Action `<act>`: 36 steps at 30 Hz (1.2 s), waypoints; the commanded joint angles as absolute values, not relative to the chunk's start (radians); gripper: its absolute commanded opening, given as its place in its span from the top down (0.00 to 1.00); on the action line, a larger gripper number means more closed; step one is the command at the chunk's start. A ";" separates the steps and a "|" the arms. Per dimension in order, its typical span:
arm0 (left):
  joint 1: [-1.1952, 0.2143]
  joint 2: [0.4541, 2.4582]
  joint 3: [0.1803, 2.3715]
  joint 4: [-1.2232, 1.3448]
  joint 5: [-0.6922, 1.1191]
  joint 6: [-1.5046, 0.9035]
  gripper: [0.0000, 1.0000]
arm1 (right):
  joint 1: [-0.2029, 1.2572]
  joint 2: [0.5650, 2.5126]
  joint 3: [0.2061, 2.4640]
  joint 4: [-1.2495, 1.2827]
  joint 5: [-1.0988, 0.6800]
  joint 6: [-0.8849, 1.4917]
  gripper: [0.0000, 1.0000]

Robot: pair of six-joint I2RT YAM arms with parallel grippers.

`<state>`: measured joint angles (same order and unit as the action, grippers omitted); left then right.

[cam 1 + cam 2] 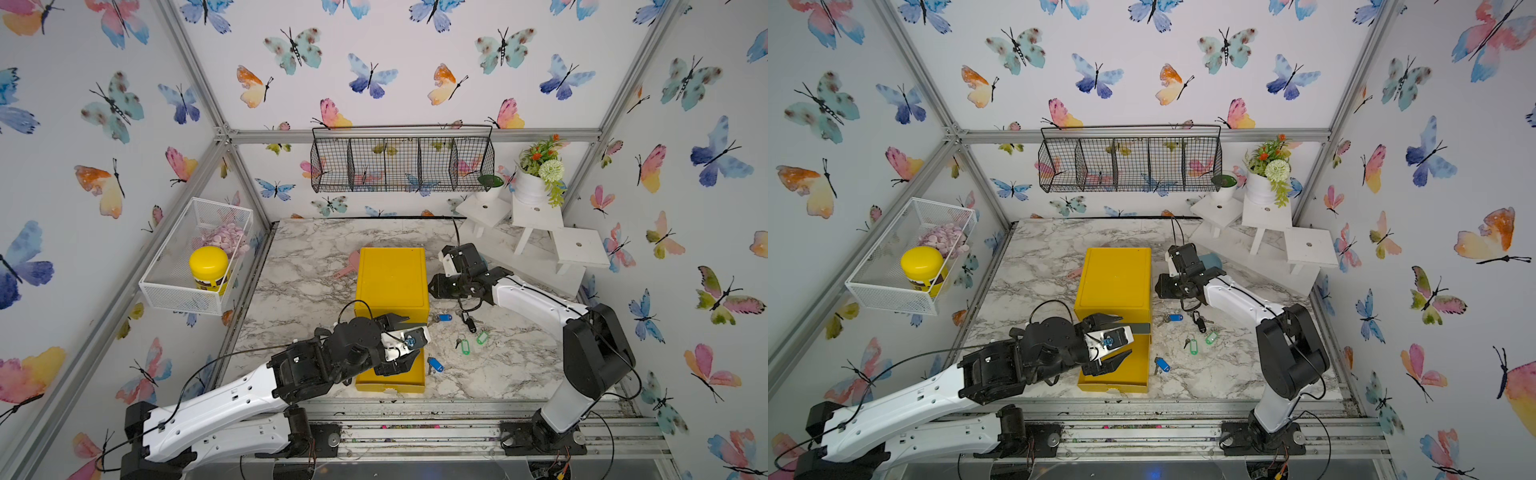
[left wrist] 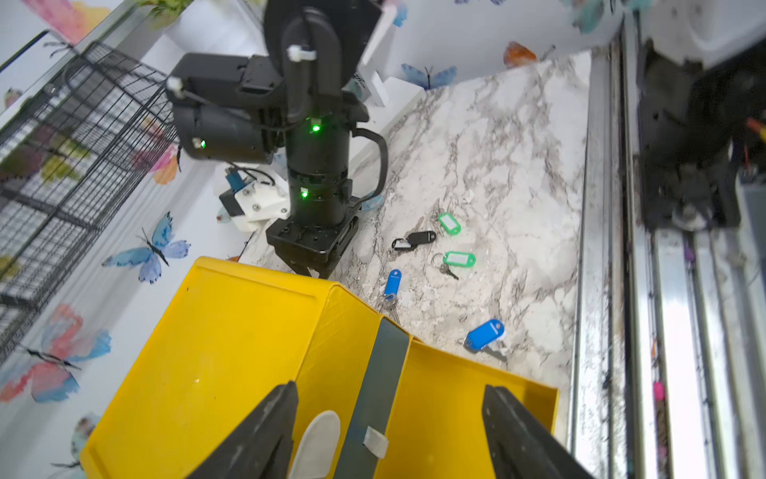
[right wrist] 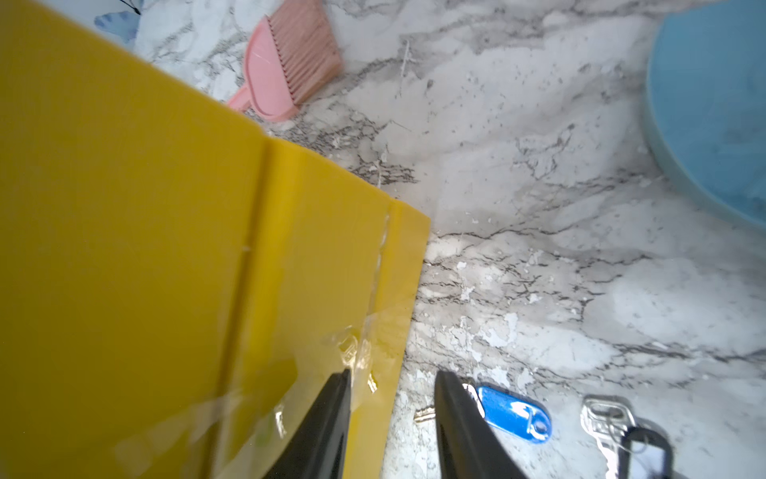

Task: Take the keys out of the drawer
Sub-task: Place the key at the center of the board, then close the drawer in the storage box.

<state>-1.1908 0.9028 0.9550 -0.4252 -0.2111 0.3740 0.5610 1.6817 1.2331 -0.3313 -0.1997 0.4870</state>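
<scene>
The yellow box [image 1: 392, 278] stands mid-table with its drawer [image 2: 456, 398] pulled out toward the front; the drawer floor that shows is bare. The keys lie on the marble to the right of the box: a blue tag [image 1: 444, 317], a black tag [image 1: 470, 323], two green tags [image 1: 482, 337] [image 1: 464, 346] and another blue tag [image 1: 435, 365]. My left gripper [image 2: 389, 387] hovers open over the drawer with nothing between its fingers. My right gripper [image 3: 393, 373] is open and empty beside the box's right wall, close to the far blue tag [image 3: 514, 414].
A pink brush [image 3: 290, 62] lies to the left of the box and a blue bowl [image 3: 713, 103] sits under the right arm. White stands with a plant pot [image 1: 536, 183] fill the back right corner. A white wire basket [image 1: 199, 266] hangs on the left wall, a black one [image 1: 401, 164] on the back wall.
</scene>
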 commanded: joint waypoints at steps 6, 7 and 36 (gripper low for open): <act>-1.200 1.027 1.144 -0.738 -0.415 -0.424 0.28 | 0.540 1.584 1.348 -0.449 -0.240 0.566 0.58; -1.200 1.028 1.147 -0.763 -0.404 -0.474 0.28 | 0.540 1.583 1.355 -0.451 -0.241 0.576 0.57; -1.200 0.606 0.484 -0.687 -0.180 -1.675 0.67 | 0.552 1.603 1.464 -0.554 -0.365 0.687 0.51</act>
<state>-1.1980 0.6525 0.5362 -0.7292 -0.2214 -1.6176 0.5446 1.6016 1.4738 -0.5503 -0.3573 0.6621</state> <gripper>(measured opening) 0.363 0.494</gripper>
